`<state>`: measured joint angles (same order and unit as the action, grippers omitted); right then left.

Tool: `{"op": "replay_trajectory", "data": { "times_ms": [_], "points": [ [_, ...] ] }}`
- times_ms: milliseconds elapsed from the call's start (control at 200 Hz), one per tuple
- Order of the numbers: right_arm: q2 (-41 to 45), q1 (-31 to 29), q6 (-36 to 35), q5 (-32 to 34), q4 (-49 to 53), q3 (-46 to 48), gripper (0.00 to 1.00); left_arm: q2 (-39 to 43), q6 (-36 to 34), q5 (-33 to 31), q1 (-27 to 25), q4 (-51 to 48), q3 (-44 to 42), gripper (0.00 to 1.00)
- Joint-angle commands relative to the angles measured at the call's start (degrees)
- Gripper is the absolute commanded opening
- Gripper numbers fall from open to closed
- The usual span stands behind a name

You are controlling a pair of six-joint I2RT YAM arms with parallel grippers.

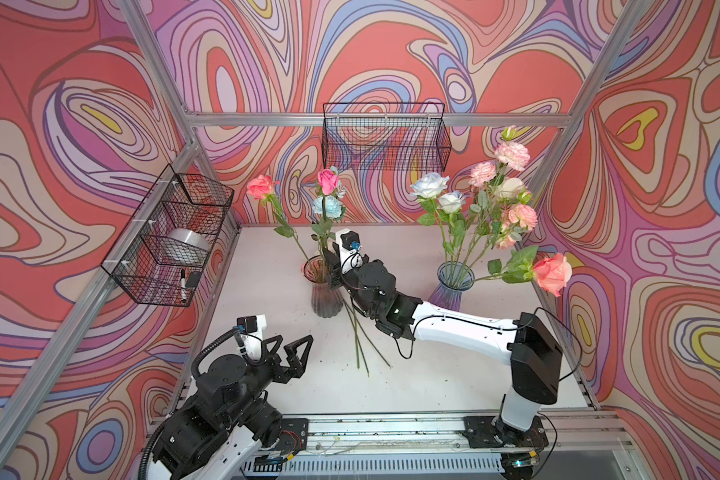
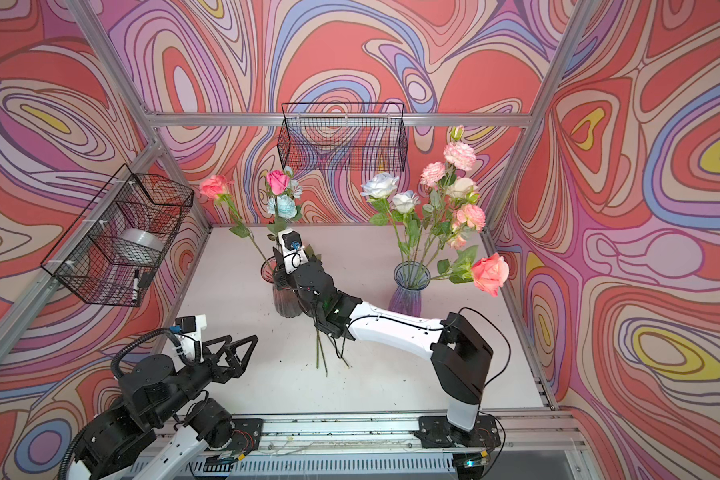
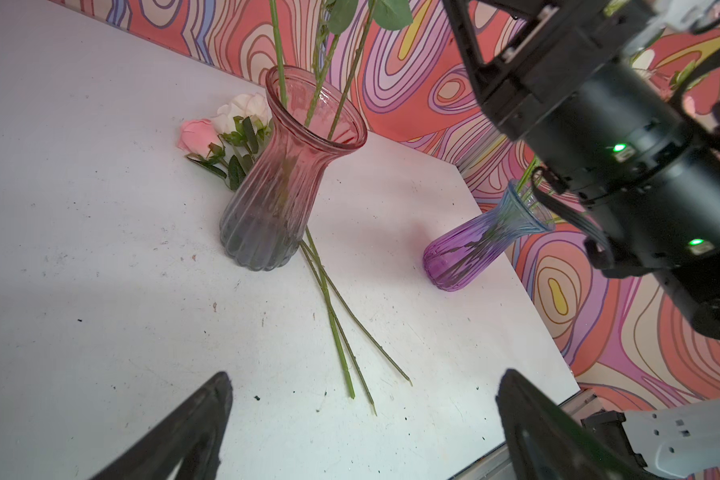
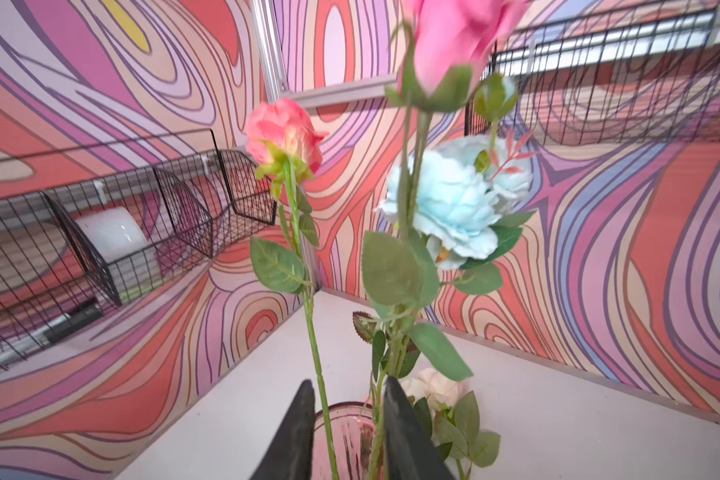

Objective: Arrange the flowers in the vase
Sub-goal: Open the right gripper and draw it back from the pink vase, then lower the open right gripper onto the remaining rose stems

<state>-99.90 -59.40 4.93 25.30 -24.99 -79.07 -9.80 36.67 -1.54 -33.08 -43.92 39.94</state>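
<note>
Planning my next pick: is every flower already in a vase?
No, three loose stems lie on the table beside the pink vase.

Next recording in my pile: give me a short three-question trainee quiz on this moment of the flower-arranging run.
1. True or false: the left gripper is open and holds nothing.
2. The right gripper is at the mouth of: A) the pink vase; B) the purple vase; C) the wire basket on the back wall.
3. How many loose stems lie on the table beside the pink vase?
Key: 1 true; 2 A; 3 three.
</note>
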Motion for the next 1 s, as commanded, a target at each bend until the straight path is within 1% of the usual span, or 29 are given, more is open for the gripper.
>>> {"op": "replay_trajectory", "data": {
  "times_ms": [0,70,185,265,305,421,476,606,761,846,991],
  "points": [
    [5.03,-0.44,2.3,1.75,3.37,3.69,0.29,-0.48,0.52,-0.34,-0.32,-0.12,-0.55,1.0],
    [7.8,-0.37,3.53,2.17,4.28,6.34,0.29,-0.48,0.51,-0.39,-0.33,-0.11,-0.56,1.0],
    [10.72,-0.27,5.09,5.85,7.51,10.14,0.28,-0.31,0.76,-0.57,-0.32,-0.16,-0.63,1.0],
    [10.77,1.24,8.22,6.82,13.29,11.12,0.25,-0.06,0.77,-0.69,-0.32,-0.2,-0.66,1.0],
    [10.48,2.86,11.19,4.62,16.98,11.21,0.24,0.11,0.86,-0.99,-0.32,-0.18,-0.72,1.0],
    [8.83,8.92,19.02,-5.63,24.66,11.48,0.23,0.56,1.55,-2.32,-0.36,-0.67,-0.77,1.0],
    [6.86,11.38,20.5,-10.5,26.96,11.04,0.23,0.88,1.99,-3.5,-0.32,-1.18,-0.83,1.0],
    [-0.17,14.59,21.61,-18.21,32.65,6.62,0.25,1.83,2.29,-4.86,-0.32,-1.52,-0.83,1.0],
    [-11.07,14.91,20.19,-21.85,39.72,-2.05,0.26,2.46,2.36,-5.13,-0.32,-1.52,-0.87,1.0],
    [-14.45,14.83,19.26,-25.09,40.29,-3.29,0.27,2.66,2.42,-5.27,-0.32,-1.54,-0.92,1.0],
    [-18.55,14.81,17.92,-26.09,42.73,-4.85,0.27,2.52,2.49,-4.93,-0.36,-1.41,-1.01,1.0]
  ]
}}
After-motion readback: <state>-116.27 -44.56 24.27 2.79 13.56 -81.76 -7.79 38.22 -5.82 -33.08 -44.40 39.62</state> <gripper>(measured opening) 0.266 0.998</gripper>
